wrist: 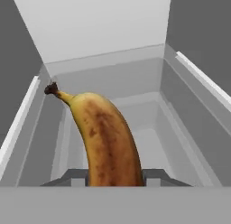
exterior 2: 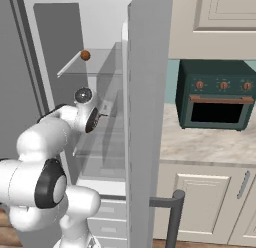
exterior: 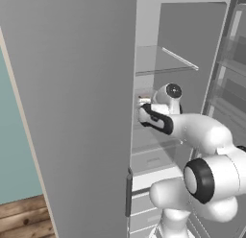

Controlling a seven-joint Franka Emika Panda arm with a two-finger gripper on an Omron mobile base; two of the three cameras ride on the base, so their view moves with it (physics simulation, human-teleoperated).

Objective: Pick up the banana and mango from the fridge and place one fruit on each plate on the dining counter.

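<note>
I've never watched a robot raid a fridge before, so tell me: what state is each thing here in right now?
fridge: doors open, arm reaching inside.
gripper: shut on the banana.
banana: held by its lower end, stem pointing away, brown-spotted.
mango: resting on an upper glass shelf, untouched.
toaster oven: door closed, sitting on the counter.
cabinet doors: closed.

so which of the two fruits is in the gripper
The banana, clamped between the gripper fingers. The small round mango sits apart on the upper glass shelf.
</note>
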